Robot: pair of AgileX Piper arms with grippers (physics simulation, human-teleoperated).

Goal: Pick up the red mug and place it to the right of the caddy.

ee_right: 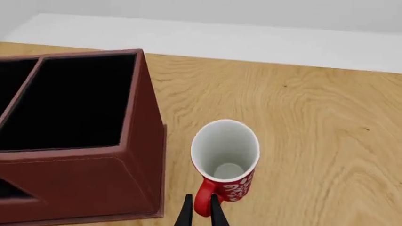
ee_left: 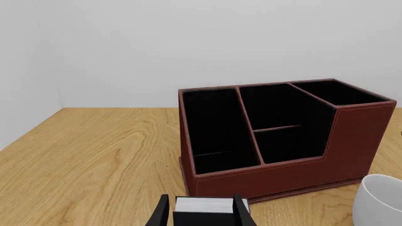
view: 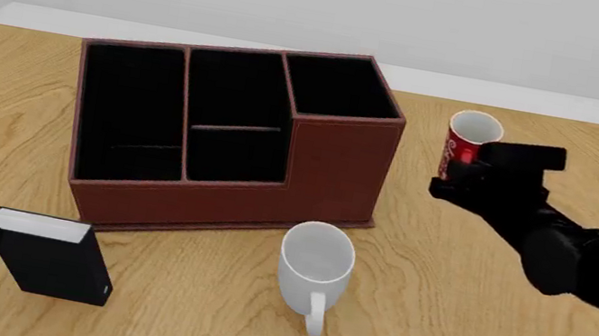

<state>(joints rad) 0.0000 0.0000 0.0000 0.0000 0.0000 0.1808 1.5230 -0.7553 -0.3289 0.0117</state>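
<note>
On the right side of the table, the red mug stands upright to the right of the caddy, near it but apart from its end wall. Right wrist view confirms the mug's white interior, the white swirl pattern on its red body, and a red handle facing the right gripper. That gripper's jaws are closed on the handle, one finger on either side of it. Whether the mug's base rests on the table or is just clear of it cannot be determined from these views.

Caddy: dark reddish-brown, black-lined compartments, standing at an angle on the table at centre-left in the front view.

White mug: upright in front of the caddy, near its lower right corner, handle pointing toward the arms' side.

Left gripper: low at the near left of the table, jaws open at a small black box with a white top. The box sits in front of the caddy's left end, apart from it.
</note>
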